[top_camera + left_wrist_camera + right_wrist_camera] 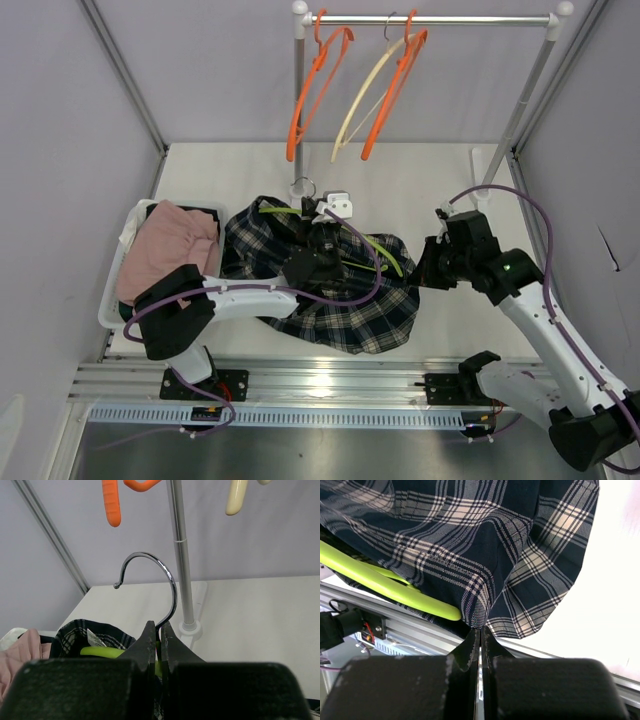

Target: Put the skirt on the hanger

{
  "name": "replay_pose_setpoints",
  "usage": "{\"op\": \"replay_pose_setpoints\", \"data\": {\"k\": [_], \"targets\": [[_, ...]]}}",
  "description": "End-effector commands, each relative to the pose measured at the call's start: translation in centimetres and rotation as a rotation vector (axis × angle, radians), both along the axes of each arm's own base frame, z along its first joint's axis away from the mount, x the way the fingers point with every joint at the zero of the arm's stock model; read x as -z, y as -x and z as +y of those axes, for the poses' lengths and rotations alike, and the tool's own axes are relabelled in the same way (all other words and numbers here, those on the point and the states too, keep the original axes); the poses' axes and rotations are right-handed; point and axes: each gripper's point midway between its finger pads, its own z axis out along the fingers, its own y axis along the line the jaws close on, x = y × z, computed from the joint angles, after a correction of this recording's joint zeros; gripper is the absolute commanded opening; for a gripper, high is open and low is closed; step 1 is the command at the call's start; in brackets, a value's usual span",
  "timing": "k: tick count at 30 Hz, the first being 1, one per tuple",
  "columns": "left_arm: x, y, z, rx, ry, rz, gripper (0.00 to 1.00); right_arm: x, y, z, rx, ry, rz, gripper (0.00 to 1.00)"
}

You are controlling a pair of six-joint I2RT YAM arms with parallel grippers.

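Skirt position: plaid skirt (350,310) is held up, bunched, over mid-bench, nearer the near edge than the far one. The green hanger (388,258) is partly buried in it. One hanger arm shows on top of the cloth toward the right edge, and another green stretch shows at the skirt's far-left side.

Left gripper (322,238): fingers (147,642) are closed tight on the hanger neck, just under the metal hook (170,582). In the wrist view the hook stands upright above them.

Right gripper (480,632): fingers are all but together, with a corner of the hem drawn into the tips. This reads as a pinch on the skirt's right-hand edge. How much cloth is inside cannot be seen.

Handling (judgement):
- The skirt is light, soft woven cloth with no stiffness. It will sag and fold wherever it is unsupported, and it slides easily on the smooth plastic hanger.
- Best hold is at the waistband or a doubled edge. A single-layer pinch may slip out.
- The hanger is rigid. The neck is the right grip, as it keeps the hook free.

Elsewhere: a basket (112,300) holding a pink garment (165,250) sits at the left edge. The rail (440,19) with orange hangers (310,90) stands at the far edge.
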Motion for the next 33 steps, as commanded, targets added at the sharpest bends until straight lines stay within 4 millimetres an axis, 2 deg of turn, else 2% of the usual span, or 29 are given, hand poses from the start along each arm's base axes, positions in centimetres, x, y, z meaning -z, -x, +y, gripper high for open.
{"op": "replay_pose_setpoints", "data": {"k": [1,8,17,24,33], "targets": [[-3.5,0.5,2.9,-0.039,0.234,-0.154,0.0,-1.8,-0.2,-0.1,0.008,-0.014,-0.005,0.0],[-3.1,0.4,2.8,-0.047,0.238,-0.158,0.0,-2.3,-0.1,0.2,0.0,-0.034,0.008,0.0],[-4.2,0.9,3.6,-0.035,0.277,-0.184,0.0,-0.6,-1.0,-0.4,0.032,-0.025,0.053,0.0],[-3.9,1.2,4.1,-0.033,0.287,-0.183,0.0,-0.2,-1.5,-0.5,0.039,-0.024,0.059,0.0],[-4.7,1.1,4.4,-0.039,0.292,-0.194,0.0,0.7,-1.5,-0.4,0.042,-0.021,0.078,0.0]]}}
